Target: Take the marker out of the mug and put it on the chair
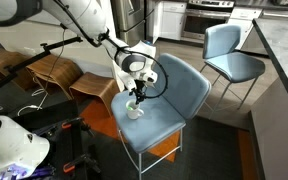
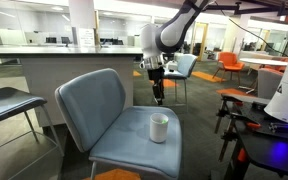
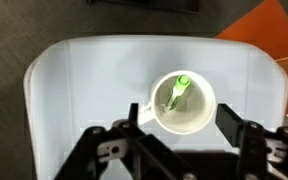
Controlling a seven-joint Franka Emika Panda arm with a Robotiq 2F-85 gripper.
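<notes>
A small white mug stands on the seat of the light blue-grey chair. A green-capped marker leans inside the mug. In the wrist view my gripper is open, its two dark fingers straddling the mug from above. In both exterior views the gripper hangs a short way above the mug, which sits on the chair seat.
A similar blue chair with silver legs stands behind. Brown bent-wood chairs sit beside the task chair. A grey stool and dark robot equipment flank the chair. An orange floor patch lies past the chair.
</notes>
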